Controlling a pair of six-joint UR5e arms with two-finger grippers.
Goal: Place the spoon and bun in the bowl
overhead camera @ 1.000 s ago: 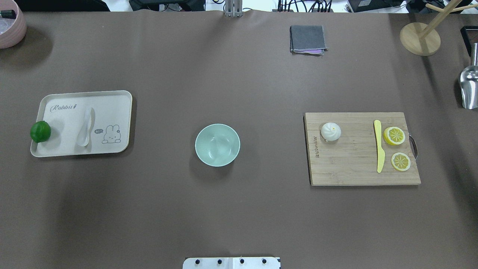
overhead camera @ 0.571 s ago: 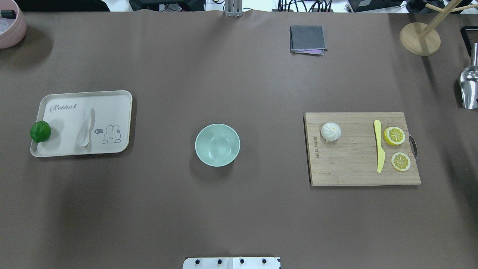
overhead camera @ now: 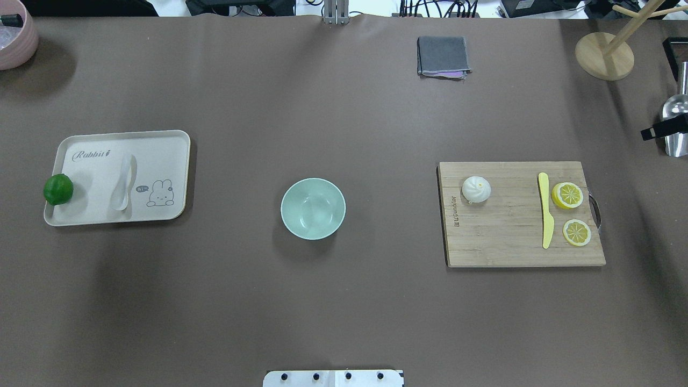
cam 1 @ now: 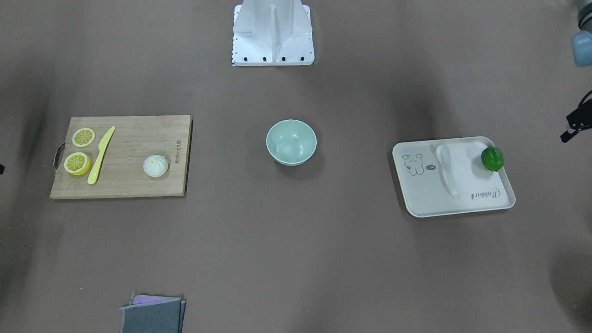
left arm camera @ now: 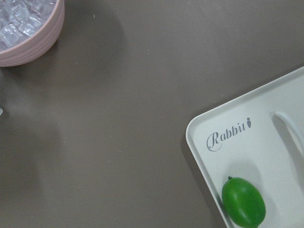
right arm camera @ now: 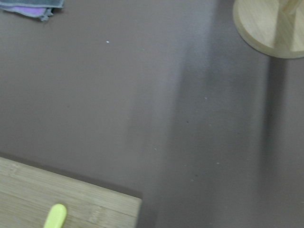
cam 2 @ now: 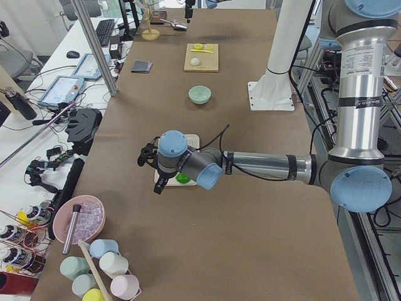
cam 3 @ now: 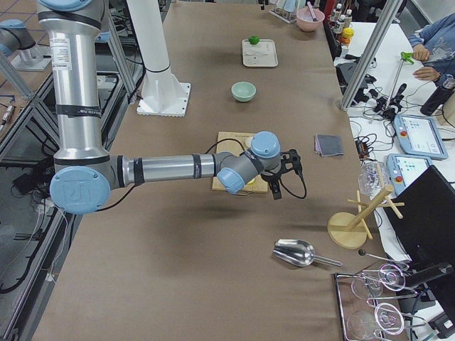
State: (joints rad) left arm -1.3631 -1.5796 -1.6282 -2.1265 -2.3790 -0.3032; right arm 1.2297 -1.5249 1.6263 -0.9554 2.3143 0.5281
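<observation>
The white spoon [overhead camera: 123, 184] lies on the white rabbit tray [overhead camera: 161, 150] at the left; it also shows in the front view [cam 1: 447, 169], and its handle tip shows in the left wrist view [left arm camera: 289, 126]. The white pleated bun [overhead camera: 476, 189] sits on the wooden cutting board [overhead camera: 510, 242] at the right. The mint-green bowl [overhead camera: 313, 208] stands empty mid-table. My left gripper [cam 2: 152, 170] hovers beside the tray's outer end. My right gripper [cam 3: 284, 174] hovers past the board's outer end. Both are open.
A green lime [overhead camera: 58, 189] sits on the tray's outer edge. A yellow knife [overhead camera: 545, 209] and lemon slices [overhead camera: 567, 195] lie on the board. A folded grey cloth [overhead camera: 443, 56], a wooden stand [overhead camera: 604, 56], a metal scoop [overhead camera: 676, 126] and a pink ice bowl [overhead camera: 13, 37] line the far side.
A black part of my right gripper has come into the overhead view at the right edge, over the metal scoop. The spoon, bun and bowl have not moved.
</observation>
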